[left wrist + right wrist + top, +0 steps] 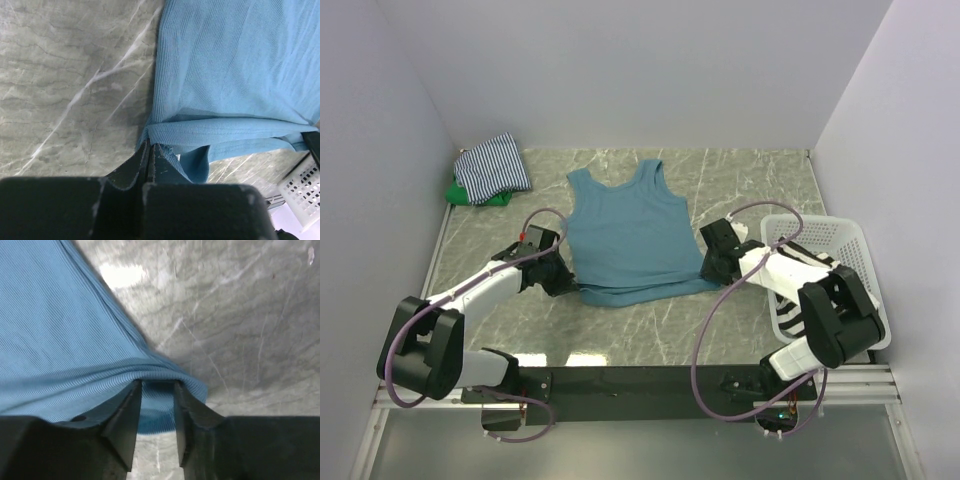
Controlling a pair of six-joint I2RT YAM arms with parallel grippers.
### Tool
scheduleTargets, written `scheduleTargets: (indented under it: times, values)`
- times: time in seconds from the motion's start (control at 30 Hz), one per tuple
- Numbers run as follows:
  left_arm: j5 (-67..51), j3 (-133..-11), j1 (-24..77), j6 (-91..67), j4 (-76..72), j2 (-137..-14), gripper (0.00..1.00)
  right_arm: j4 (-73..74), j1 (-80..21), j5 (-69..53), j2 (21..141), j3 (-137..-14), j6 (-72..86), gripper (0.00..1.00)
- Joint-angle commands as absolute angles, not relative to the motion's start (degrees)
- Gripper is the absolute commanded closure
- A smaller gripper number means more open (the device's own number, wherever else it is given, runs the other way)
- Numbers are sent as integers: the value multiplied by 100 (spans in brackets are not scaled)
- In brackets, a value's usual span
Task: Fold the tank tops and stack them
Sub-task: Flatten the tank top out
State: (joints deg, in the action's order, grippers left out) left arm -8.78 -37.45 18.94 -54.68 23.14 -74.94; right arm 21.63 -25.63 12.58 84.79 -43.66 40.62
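Note:
The teal-blue tank top point(625, 230) lies flat in the middle of the table, straps toward the back, its bottom hem doubled up a little. My left gripper point(558, 268) is at its lower left corner; in the left wrist view the jaws point(150, 146) are shut on the hem of the teal cloth point(225, 75). My right gripper point(712, 262) is at the lower right corner. In the right wrist view its jaws point(157, 384) stand apart with the teal hem point(50, 325) lying across the tips.
A folded navy-white striped top point(492, 165) lies on a green top point(460, 192) at the back left corner. A white lattice basket point(850, 240) stands at the right, with black-white striped cloth point(786, 305) inside; its corner shows in the left wrist view point(300, 185). Walls enclose the table.

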Motion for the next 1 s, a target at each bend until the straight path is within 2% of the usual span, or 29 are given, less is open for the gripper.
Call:
scheduleTargets:
  times: [0.0, 0.33, 0.97]
  values:
    - [-923, -3841, 1872, -5388, 2162, -7488, 99, 2109, -2566, 1169, 8043, -4175, 3946, 59]
    - [-870, -3885, 1872, -5423, 2338, -7331, 99, 2066, -2795, 1090, 7673, -3613, 4122, 56]
    - [-738, -3806, 1872, -5511, 2636, -7067, 99, 2408, -3463, 1319, 7770, -3586, 4069, 46]
